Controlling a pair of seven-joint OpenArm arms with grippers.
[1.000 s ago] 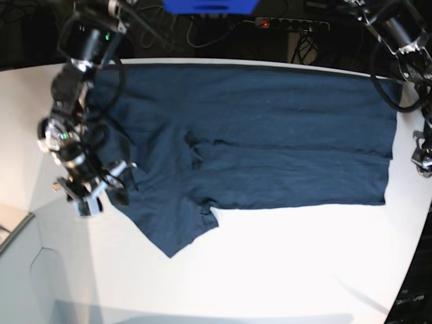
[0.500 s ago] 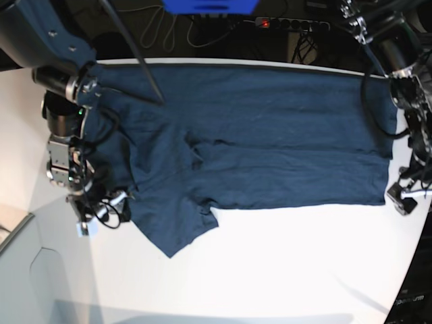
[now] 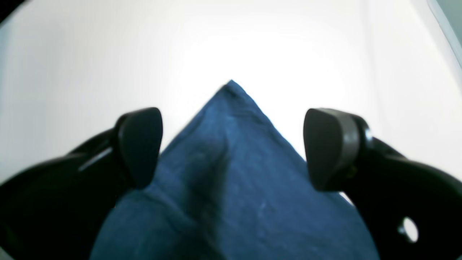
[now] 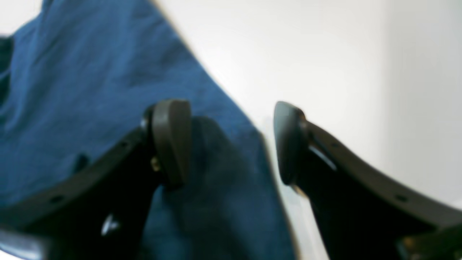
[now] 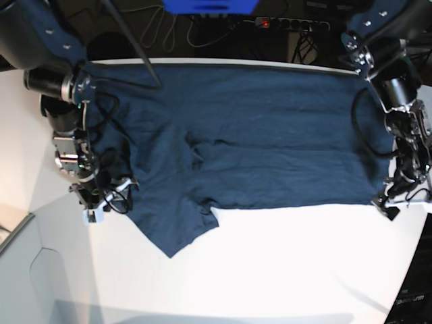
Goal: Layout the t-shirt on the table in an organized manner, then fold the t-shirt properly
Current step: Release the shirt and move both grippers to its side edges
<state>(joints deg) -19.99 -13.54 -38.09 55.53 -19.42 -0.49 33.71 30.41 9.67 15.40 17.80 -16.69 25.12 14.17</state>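
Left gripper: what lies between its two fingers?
In the left wrist view, a pointed corner of the t-shirt lies between the open left gripper fingers.

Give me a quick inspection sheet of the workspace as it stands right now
Surface: white table, bare along the near side.
Job's things: navy t-shirt spread wide, one pointed flap toward the near edge, some creases at its middle.
Clutter: nothing seen on the table.
Grippers: left gripper jaws open, straddling a shirt corner; right gripper jaws open over the shirt's edge.
Cables: loops on both arms; more behind the table.
Surroundings: power strip with a red light at the back.
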